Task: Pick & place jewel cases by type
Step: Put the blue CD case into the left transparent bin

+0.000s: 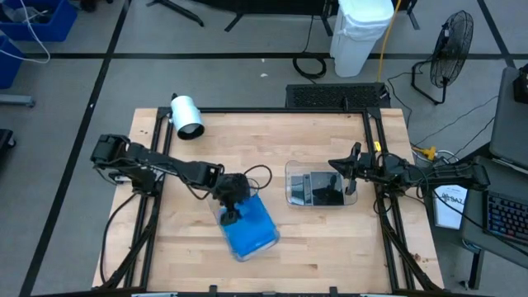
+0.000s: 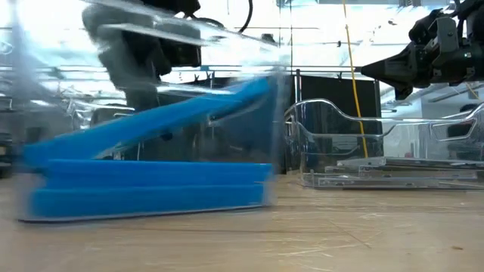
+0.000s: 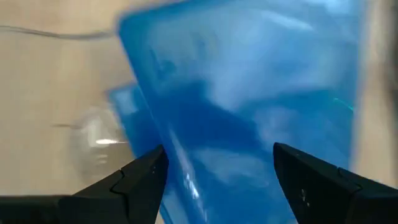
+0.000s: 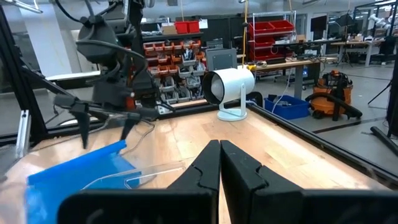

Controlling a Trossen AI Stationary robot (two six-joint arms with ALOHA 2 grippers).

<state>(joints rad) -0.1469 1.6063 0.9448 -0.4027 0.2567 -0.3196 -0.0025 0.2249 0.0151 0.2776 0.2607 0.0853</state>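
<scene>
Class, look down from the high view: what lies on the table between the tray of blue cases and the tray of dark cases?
Nothing: in the high view, bare table separates the blue-case tray from the dark-case tray.

My left wrist view: blue case (image 3: 249, 93) smeared by blur and cut off at the frame edge; contact with my left fingers (image 3: 146, 177) can't be judged. Low view: left tray (image 2: 151, 45) walls blurred, count of stacked blue cases unclear. High view: my left gripper (image 1: 233, 208) hides part of the tray's far end; dark cases (image 1: 323, 190) in the right tray (image 1: 290, 177) too small to count.
</scene>
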